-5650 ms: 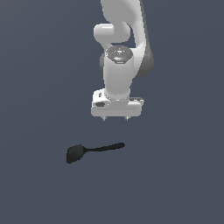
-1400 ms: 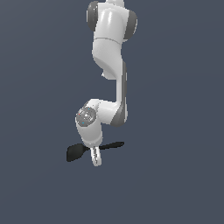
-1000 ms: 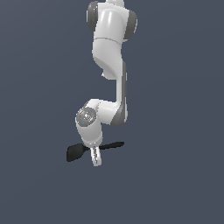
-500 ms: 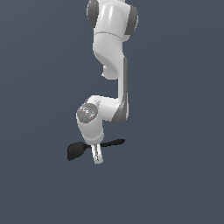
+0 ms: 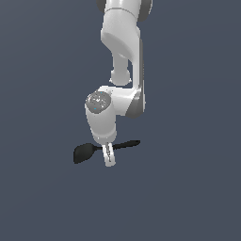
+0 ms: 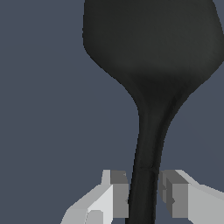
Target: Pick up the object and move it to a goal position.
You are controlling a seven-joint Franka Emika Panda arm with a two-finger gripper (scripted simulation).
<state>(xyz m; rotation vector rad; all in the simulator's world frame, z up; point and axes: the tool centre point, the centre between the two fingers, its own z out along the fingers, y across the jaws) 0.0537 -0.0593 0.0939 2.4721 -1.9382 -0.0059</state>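
Wrist view, hand [image 6: 143, 199] straddling spatula [image 6: 151, 65] handle

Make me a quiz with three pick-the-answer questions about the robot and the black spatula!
1. Where is the gripper on the spatula?
A. on the handle, near the head
B. at the handle's far tip
C. nowhere near it

2. What colour is the spatula?
A. white
B. black
C. red

3. How are the fingers set?
A. one on each side of the handle
B. both on one side
C. lying flat on the head

Answers: 1 A, the wrist view shows the head just beyond the fingers; 2 B, it is dark all over; 3 A, the handle runs between them.
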